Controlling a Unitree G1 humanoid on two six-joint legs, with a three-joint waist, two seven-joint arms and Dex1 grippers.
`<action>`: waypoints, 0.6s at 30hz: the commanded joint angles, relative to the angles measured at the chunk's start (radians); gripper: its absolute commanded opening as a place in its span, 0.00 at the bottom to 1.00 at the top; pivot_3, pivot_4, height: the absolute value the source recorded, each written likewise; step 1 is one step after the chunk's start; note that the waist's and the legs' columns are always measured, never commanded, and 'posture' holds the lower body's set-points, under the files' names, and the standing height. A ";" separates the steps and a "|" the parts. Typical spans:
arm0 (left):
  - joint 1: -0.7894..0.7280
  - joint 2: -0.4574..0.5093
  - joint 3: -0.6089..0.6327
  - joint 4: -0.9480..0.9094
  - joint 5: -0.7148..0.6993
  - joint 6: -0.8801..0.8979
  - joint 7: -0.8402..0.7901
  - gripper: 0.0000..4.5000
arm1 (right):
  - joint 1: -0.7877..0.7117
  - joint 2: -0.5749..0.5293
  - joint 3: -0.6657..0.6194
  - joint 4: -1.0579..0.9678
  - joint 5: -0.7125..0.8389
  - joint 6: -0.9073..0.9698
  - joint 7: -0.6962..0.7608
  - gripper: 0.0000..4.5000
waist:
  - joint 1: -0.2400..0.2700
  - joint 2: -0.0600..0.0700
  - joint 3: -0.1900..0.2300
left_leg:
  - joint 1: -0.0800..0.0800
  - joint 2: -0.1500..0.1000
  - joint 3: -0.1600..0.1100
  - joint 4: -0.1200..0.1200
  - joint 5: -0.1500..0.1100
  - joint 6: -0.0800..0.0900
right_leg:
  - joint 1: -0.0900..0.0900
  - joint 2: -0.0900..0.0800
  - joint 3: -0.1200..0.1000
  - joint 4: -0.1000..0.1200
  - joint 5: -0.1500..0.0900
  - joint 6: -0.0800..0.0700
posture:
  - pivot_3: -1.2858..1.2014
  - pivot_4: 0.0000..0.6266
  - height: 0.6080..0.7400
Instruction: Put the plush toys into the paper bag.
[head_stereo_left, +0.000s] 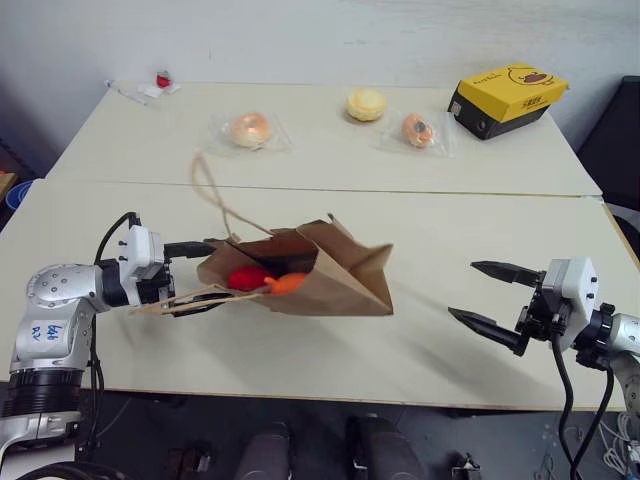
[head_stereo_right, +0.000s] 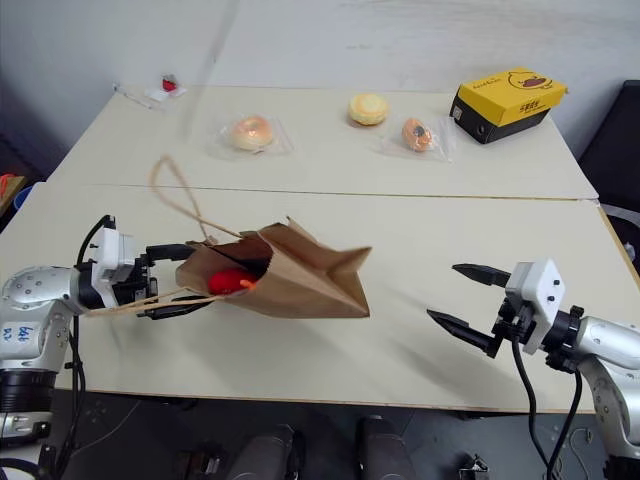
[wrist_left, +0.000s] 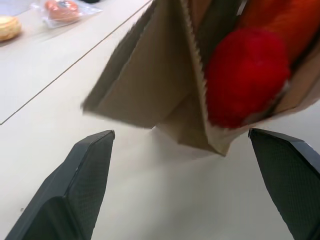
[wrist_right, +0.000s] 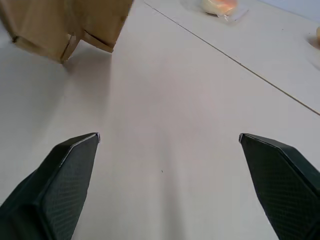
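Paper bag (head_stereo_left: 320, 275): is on its side in the air above the near table (head_stereo_left: 420, 330), at 9 o'clock from the table's centre; mouth faces the left gripper, closed end points toward 3 o'clock. The bag reads slightly blurred in the head views.
Red plush toy (head_stereo_left: 246, 278): inside the bag mouth, visible through the opening.
Orange plush toy (head_stereo_left: 287, 283): inside the bag mouth, touching the red toy on its 3 o'clock side.
String handles (head_stereo_left: 212, 195): 1 loop rises from the mouth toward 11 o'clock; the other lies low, running toward 9 o'clock past the left gripper.
Left gripper (head_stereo_left: 196, 275): at the bag mouth, jaws released and spread wide, 1 finger on either side of the opening; whether they touch the paper cannot be told.
Right gripper (head_stereo_left: 486, 295): at 3 o'clock, well apart from the bag, jaws released and spread wide above bare table, grasping nothing.
Far table, 12 o'clock: 3 pastries (head_stereo_left: 250, 130) in a row, the outer 2 wrapped, the middle 1 unwrapped.
Yellow-and-black box (head_stereo_left: 507, 98): at 1 o'clock, far table.
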 joint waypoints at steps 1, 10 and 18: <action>-0.014 -0.035 0.001 -0.089 -0.042 0.033 0.052 1.00 | -0.028 0.012 0.018 0.025 -0.013 -0.046 0.008 0.99 | 0.001 0.000 0.000 | 0.000 0.000 0.000 0.000 0.000 0.000 | 0.000 0.000 0.000 0.000 0.000 0.000 | 0.52 0.24 1.00; -0.074 -0.077 -0.035 -0.073 -0.034 0.046 0.071 1.00 | -0.016 0.033 0.023 0.027 -0.027 -0.061 -0.027 0.99 | -0.002 0.000 0.000 | 0.000 0.000 0.000 0.000 0.000 0.000 | 0.000 0.001 0.000 0.002 0.000 0.000 | 0.52 0.24 1.00; 0.013 0.056 0.021 -0.021 0.006 -0.019 0.018 1.00 | 0.023 0.010 -0.045 -0.028 -0.010 -0.066 -0.043 0.99 | -0.022 0.000 0.000 | 0.001 0.000 0.001 -0.001 0.000 0.000 | 0.000 0.001 0.001 0.002 0.000 0.000 | 0.52 0.24 1.00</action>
